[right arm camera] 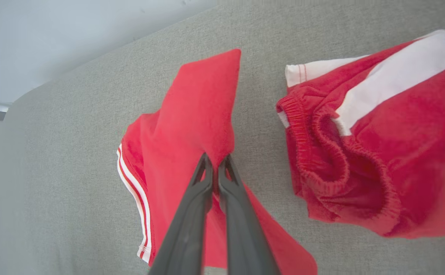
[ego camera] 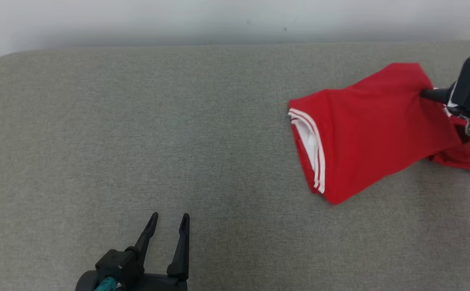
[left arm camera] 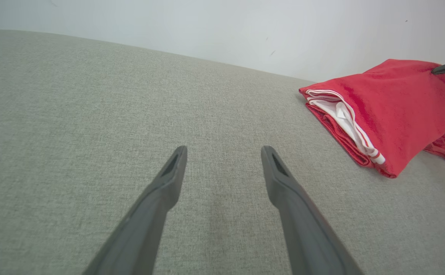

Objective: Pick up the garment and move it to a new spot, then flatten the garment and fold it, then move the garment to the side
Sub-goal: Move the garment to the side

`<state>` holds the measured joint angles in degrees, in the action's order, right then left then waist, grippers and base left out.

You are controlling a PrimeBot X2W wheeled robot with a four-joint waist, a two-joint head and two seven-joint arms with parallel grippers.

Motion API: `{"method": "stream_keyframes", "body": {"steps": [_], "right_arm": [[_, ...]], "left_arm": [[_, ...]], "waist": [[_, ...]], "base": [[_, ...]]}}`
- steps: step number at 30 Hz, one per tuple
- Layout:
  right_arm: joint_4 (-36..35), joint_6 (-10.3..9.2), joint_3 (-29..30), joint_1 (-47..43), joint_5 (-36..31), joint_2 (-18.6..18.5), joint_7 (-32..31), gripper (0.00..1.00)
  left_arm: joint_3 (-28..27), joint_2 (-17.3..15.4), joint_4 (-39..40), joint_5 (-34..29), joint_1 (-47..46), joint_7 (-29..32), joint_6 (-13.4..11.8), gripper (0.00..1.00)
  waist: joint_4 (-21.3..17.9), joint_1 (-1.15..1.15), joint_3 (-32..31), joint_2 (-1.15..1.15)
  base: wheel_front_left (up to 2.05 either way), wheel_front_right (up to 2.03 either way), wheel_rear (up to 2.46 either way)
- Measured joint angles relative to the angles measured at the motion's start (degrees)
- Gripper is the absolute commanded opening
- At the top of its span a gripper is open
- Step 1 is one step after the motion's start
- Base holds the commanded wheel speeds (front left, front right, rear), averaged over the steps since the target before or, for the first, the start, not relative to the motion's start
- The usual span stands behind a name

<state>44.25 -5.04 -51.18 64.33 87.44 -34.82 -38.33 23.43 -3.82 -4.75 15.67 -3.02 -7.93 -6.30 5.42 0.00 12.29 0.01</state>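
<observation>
Two red pieces of cloth on the grey fabric surface (ego camera: 138, 121), both at the far right of the head view. Folded garment (ego camera: 364, 129) at right centre, red with white stripes along its left edge, lying on the surface with its upper right part raised. Pinched there by the right gripper (ego camera: 422, 93) — fingers closed tight on a fold of the red cloth, tips buried in the fabric at centre bottom of the right wrist view. Second red piece (right arm camera: 360, 152), with elastic waistband and white panel, at the right of that view, parted from the held garment by a strip of grey. Left gripper (ego camera: 170, 216) at lower left of the head view — fingers spread wide, nothing between them, over bare surface, well apart from the garment.
</observation>
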Motion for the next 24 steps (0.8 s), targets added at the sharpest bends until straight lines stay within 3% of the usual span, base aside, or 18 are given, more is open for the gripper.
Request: {"method": "stream_keyframes", "body": {"steps": [24], "right_arm": [[1.6,0.03,1.3,7.7,-2.9,-6.8,-1.5,0.00]], "left_arm": [[-0.7,0.0,0.5,-1.0,-0.9,1.4,-0.3,1.00]], "waist": [[-3.6,-0.01,3.3,0.00]], "base": [[0.00,0.00,0.00]]}}
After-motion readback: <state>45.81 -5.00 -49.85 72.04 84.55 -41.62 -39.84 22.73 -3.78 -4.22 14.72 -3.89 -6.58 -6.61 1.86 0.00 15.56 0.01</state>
